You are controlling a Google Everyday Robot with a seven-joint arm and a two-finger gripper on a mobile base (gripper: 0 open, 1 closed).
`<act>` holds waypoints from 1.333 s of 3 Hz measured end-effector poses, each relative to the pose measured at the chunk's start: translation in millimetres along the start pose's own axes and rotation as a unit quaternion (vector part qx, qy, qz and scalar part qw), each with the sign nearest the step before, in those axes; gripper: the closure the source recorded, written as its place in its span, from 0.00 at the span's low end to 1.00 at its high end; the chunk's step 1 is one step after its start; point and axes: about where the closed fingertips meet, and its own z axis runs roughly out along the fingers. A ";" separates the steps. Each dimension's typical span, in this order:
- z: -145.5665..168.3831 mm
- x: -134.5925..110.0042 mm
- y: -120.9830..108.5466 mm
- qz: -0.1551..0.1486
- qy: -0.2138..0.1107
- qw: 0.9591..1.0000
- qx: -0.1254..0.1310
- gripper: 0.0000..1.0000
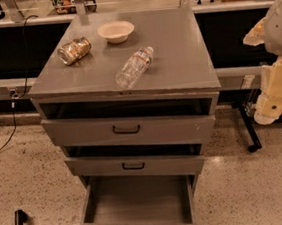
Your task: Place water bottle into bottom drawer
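The water bottle (135, 67) lies on its side on the grey cabinet top (185, 54), white cap pointing to the back right. The bottom drawer (140, 200) is pulled well out, and its plain grey inside holds nothing. My gripper (274, 90) shows as cream-coloured parts at the right edge of the view, beside the cabinet and well to the right of the bottle. It holds nothing that I can see.
A short drink can with brownish print lies on the top at the back left. A pale bowl (116, 31) stands behind the bottle. The two upper drawers (128, 130) are slightly open. A black stand leg (248, 128) is on the floor at right.
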 end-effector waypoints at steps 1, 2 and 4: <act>2.2 -2.8 -0.9 -0.006 -0.002 1.000 -0.003 0.00; 13.8 -16.2 -5.6 -0.035 -0.014 0.999 -0.018 0.00; 59.0 -70.0 -25.6 -0.160 -0.094 0.980 -0.075 0.00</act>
